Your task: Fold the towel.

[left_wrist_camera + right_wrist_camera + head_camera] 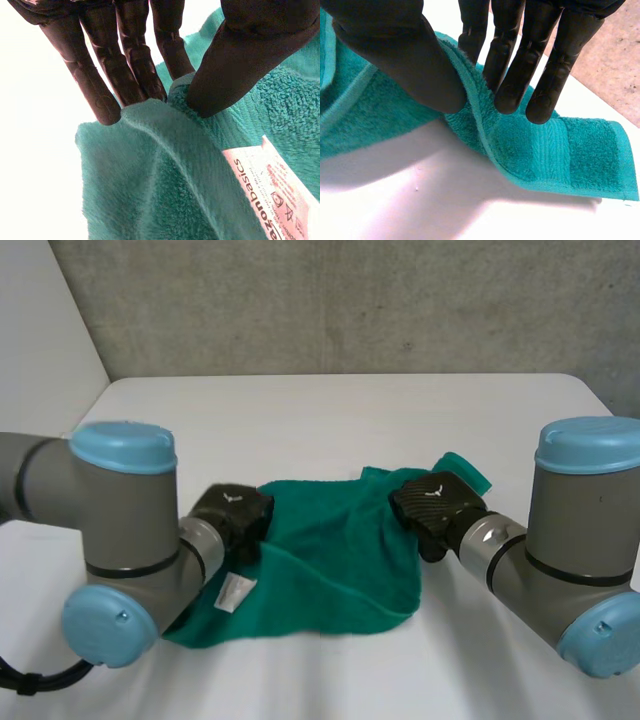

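On the table (330, 410), crumpled towel (330, 550)

Head view: near edge of towel (330, 550) partly hidden behind left arm (120, 540); fingertips of left hand (232, 510) and right hand (435, 502) masked by the hands' own backs. Left wrist view: label (272, 195) cut off at picture edge, small print unreadable.
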